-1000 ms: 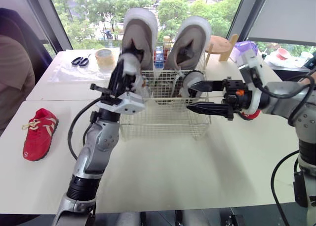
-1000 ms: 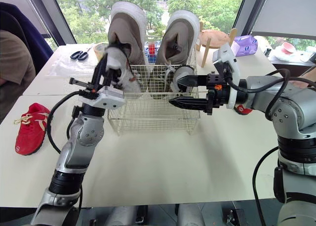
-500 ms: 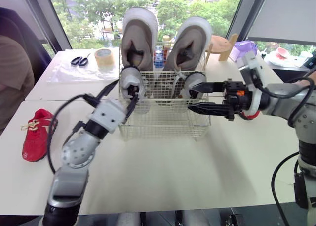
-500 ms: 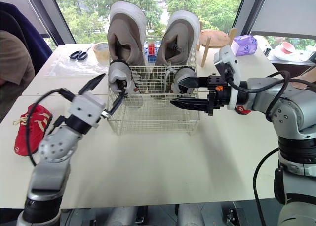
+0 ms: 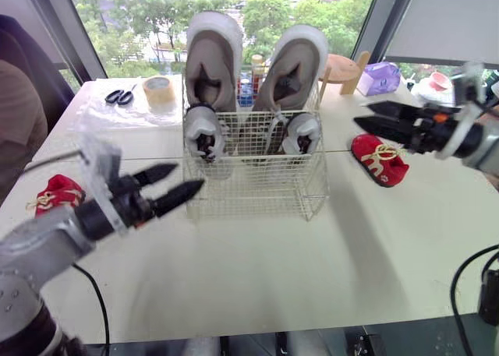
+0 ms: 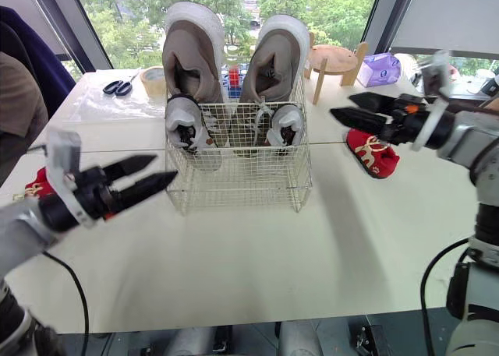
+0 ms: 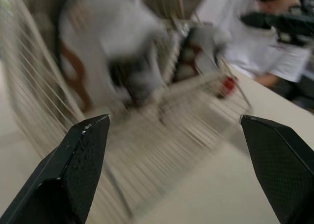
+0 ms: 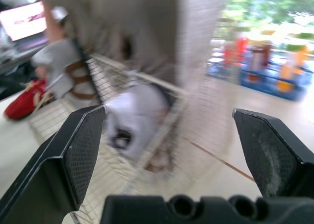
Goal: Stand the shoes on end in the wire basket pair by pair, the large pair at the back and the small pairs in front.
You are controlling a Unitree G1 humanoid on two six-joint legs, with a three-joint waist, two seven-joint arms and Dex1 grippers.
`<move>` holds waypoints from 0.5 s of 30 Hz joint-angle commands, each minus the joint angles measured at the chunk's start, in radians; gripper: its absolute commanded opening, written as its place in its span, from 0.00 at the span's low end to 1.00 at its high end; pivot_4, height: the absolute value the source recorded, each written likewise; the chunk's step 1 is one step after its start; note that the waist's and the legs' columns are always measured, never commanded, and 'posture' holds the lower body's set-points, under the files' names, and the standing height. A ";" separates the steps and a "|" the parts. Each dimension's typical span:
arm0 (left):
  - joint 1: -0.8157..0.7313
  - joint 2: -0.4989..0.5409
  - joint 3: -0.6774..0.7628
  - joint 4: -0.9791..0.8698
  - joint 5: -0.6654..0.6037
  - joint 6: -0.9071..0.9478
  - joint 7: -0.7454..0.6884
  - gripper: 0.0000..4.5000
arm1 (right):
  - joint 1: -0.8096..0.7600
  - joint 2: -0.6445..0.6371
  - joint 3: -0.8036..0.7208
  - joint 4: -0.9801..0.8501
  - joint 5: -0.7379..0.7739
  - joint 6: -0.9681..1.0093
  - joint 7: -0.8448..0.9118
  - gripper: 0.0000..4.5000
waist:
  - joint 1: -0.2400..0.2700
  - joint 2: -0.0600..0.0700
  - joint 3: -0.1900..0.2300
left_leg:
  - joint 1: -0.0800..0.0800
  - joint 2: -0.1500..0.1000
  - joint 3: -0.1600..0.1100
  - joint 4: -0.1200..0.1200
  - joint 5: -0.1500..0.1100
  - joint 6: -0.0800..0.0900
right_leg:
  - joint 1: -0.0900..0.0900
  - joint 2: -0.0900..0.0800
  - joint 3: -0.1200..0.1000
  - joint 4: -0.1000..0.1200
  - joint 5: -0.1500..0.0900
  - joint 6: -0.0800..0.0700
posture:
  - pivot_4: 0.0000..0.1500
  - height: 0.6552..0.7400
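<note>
Now the right gripper (image 5: 361,113), spread and empty, hovers just upper-left of the red shoe (image 5: 380,158) at frame right, which lies diagonally. The left gripper (image 5: 189,178) gapes empty too.

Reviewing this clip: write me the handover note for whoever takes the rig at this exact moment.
Left pincer: open, empty, in the air by the wire basket's front left corner.
Right pincer: open, empty, in the air off the basket's right side.
Done: large pair stands on end at the back; small grey pair stands just in front of it.
Left: the red pair lies on the table, left red shoe and right red shoe on either side of the basket. Stand both in front.
</note>
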 commanded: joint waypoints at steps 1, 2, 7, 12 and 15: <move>0.040 0.005 -0.068 -0.050 -0.089 -0.097 0.119 0.99 | 0.081 -0.007 -0.057 0.045 -0.131 -0.162 -0.091 1.00 | 0.003 -0.002 -0.001 | 0.001 0.000 0.000 0.000 0.000 0.000 | 0.001 0.000 0.000 -0.001 0.000 0.000 | 1.00 1.00; 0.050 0.006 -0.103 -0.059 -0.102 -0.117 0.147 0.99 | 0.120 -0.001 -0.060 0.053 -0.166 -0.203 -0.110 1.00 | 0.004 -0.002 -0.001 | 0.002 0.000 0.000 0.000 0.000 0.000 | 0.003 0.000 0.000 -0.001 -0.001 -0.001 | 1.00 1.00; 0.080 0.018 -0.280 -0.034 -0.198 -0.187 0.190 0.99 | 0.249 0.058 -0.078 0.073 -0.256 -0.358 -0.174 1.00 | 0.013 0.004 -0.001 | 0.003 0.000 0.003 0.000 0.000 0.000 | 0.003 0.000 0.002 -0.002 -0.001 -0.002 | 1.00 1.00; 0.084 -0.053 -0.443 -0.077 -0.171 -0.296 0.181 0.99 | 0.393 0.173 -0.087 0.049 -0.334 -0.467 -0.299 1.00 | 0.017 0.005 -0.001 | 0.003 0.000 0.003 0.000 0.000 0.000 | 0.003 0.002 0.003 -0.002 -0.001 -0.002 | 1.00 1.00; 0.087 -0.043 -0.505 -0.080 -0.141 -0.323 0.162 0.99 | 0.426 0.208 -0.075 0.089 -0.358 -0.524 -0.299 1.00 | 0.018 0.006 -0.002 | 0.003 -0.001 0.003 0.000 0.000 -0.001 | 0.003 0.002 0.004 -0.002 -0.001 -0.002 | 1.00 1.00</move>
